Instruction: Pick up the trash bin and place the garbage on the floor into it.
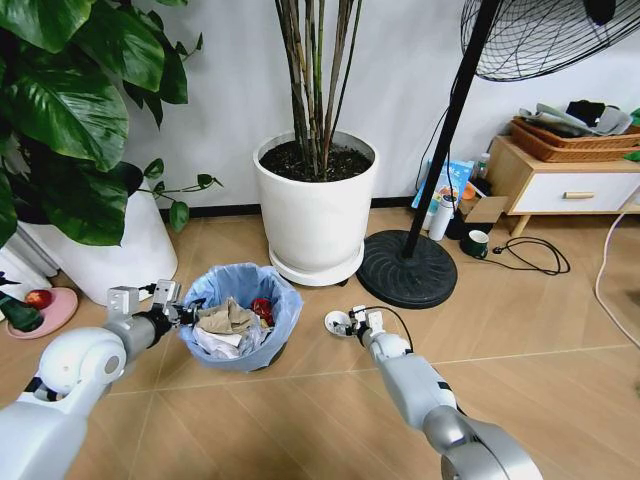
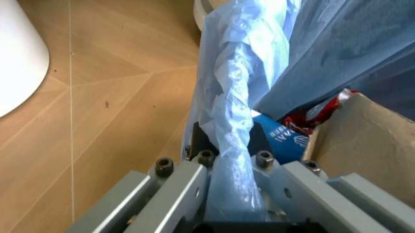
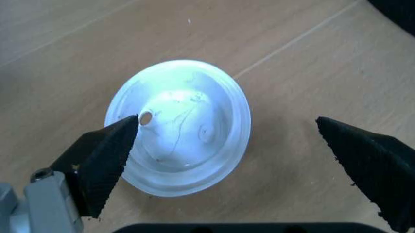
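Trash bin (image 1: 241, 318) rim clamped in left pincer (image 2: 233, 167); right pincer (image 3: 227, 145) gapes over white lid (image 3: 178, 127).

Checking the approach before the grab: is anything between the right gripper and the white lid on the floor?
Nothing visible. The right gripper hangs just above the white lid, jaws open, with bare floor around it. The trash bin, held at its rim by the left gripper, sits beside it.

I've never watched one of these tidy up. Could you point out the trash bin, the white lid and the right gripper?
trash bin (image 1: 285, 300): head view, blue bag rim.
white lid (image 3: 194, 126): right wrist view, domed middle.
right gripper (image 3: 227, 145): right wrist view, between open fingertips.
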### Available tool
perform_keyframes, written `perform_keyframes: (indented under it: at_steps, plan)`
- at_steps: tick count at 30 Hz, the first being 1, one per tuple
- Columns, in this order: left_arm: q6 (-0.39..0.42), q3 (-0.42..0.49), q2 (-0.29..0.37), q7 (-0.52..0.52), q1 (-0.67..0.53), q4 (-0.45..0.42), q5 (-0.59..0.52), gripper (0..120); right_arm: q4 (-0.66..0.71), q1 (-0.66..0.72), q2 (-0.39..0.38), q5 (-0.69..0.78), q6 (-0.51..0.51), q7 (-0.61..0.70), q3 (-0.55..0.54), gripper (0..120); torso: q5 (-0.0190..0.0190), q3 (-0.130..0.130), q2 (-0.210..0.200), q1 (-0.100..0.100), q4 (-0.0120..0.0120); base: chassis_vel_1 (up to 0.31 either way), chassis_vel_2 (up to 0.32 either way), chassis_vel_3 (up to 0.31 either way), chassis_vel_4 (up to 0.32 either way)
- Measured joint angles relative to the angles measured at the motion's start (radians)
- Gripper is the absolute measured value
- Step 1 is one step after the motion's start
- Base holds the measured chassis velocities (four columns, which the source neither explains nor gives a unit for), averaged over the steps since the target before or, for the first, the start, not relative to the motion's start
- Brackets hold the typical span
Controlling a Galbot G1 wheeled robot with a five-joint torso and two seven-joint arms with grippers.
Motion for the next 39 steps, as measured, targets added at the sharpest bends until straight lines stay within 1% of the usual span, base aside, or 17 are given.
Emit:
perform_keyframes:
  at_steps: [4,7,12,18,19,20,21,25,26,28,30,31,33,35,36,37,39]
  plan:
    - [0.0,0.011,-0.002,0.003,-0.013,0.009,0.003,0,-0.029,0.016,0.007,-0.007,-0.006,0.0,0.034,98,0.0,0.0,0.0,0.0,-0.0001,0.0,0.0,0.0,0.0]
    - [0.0,0.022,-0.004,0.005,-0.027,0.016,0.003,0,-0.05,0.027,0.011,-0.012,-0.017,0.0,0.065,92,0.0,0.0,0.0,0.0,-0.0002,0.0,0.0,0.0,0.0]
    - [0.0,0.027,-0.007,0.01,-0.033,0.023,0.009,0,-0.084,0.043,0.02,-0.043,-0.023,-0.006,0.114,87,0.0,0.0,0.0,0.0,-0.0001,0.0,0.0,0.0,0.0]
    - [0.0,0.032,-0.009,0.016,-0.04,0.028,0.014,0,-0.091,0.047,0.022,-0.059,-0.023,-0.011,0.129,84,0.0,0.0,0.0,0.0,-0.0001,0.0,0.0,0.0,0.0]
    - [0.0,0.034,-0.009,0.016,-0.043,0.029,0.014,0,-0.096,0.049,0.024,-0.061,-0.024,-0.012,0.135,81,0.0,0.0,0.0,0.0,-0.0002,0.0,0.0,0.0,0.0]
    - [0.0,0.035,-0.009,0.016,-0.046,0.03,0.014,0,-0.1,0.051,0.025,-0.065,-0.023,-0.013,0.141,75,0.0,0.0,0.0,0.0,-0.0002,0.0,0.0,0.0,0.0]
    - [0.0,0.035,-0.009,0.016,-0.046,0.03,0.014,0,-0.1,0.051,0.025,-0.065,-0.023,-0.013,0.141,75,0.0,0.0,0.0,0.0,-0.0002,0.0,0.0,0.0,0.0]
    - [0.0,0.037,-0.01,0.016,-0.051,0.03,0.014,0,-0.102,0.051,0.028,-0.074,-0.02,-0.02,0.151,59,-0.0001,0.0,0.0,0.0,-0.0003,0.0,0.0,0.0,0.0]
    - [0.0,0.037,-0.01,0.016,-0.051,0.03,0.014,0,-0.102,0.051,0.028,-0.074,-0.02,-0.02,0.151,59,-0.0001,0.0,0.0,0.0,-0.0003,0.0,0.0,0.0,0.0]
    - [0.0,0.038,-0.01,0.017,-0.051,0.03,0.014,0,-0.102,0.051,0.031,-0.077,-0.02,-0.021,0.156,47,0.0,0.0,0.0,0.0,-0.0001,0.0,0.0,0.0,0.0]
    - [0.0,0.038,-0.01,0.017,-0.051,0.03,0.014,0,-0.101,0.051,0.032,-0.078,-0.02,-0.022,0.156,46,0.0,0.0,0.0,0.0,-0.0001,0.0,0.0,0.0,0.0]
    - [0.0,0.038,-0.009,0.017,-0.05,0.028,0.013,0,-0.1,0.049,0.033,-0.08,-0.02,-0.023,0.157,39,0.0,0.0,0.0,0.0,-0.0001,0.0,0.0,0.0,0.0]
    - [0.0,0.036,-0.008,0.017,-0.048,0.026,0.013,0,-0.096,0.046,0.033,-0.081,-0.02,-0.024,0.158,29,0.0002,0.0,0.0,0.0,0.0,0.0,0.0,0.0,0.0]
    - [0.0,0.034,-0.005,0.017,-0.047,0.025,0.012,0,-0.093,0.043,0.033,-0.081,-0.02,-0.025,0.16,20,0.0004,0.0,0.0,0.0,0.0,0.0,0.0,0.0,0.0]
    - [0.0,0.034,-0.005,0.017,-0.047,0.025,0.012,0,-0.093,0.043,0.033,-0.081,-0.02,-0.025,0.16,20,0.0004,0.0,0.0,0.0,0.0,0.0,0.0,0.0,0.0]
    - [0.0,0.033,-0.004,0.017,-0.046,0.024,0.012,0,-0.092,0.041,0.033,-0.081,-0.02,-0.026,0.161,18,0.0004,0.0,0.0,0.0,0.0,0.0,0.0,0.0,0.0]
    - [0.0,0.031,-0.003,0.017,-0.043,0.021,0.012,0,-0.087,0.035,0.031,-0.081,-0.02,-0.027,0.164,7,0.0003,0.0,0.0,0.0,0.0001,0.0,0.0,0.0,0.0]
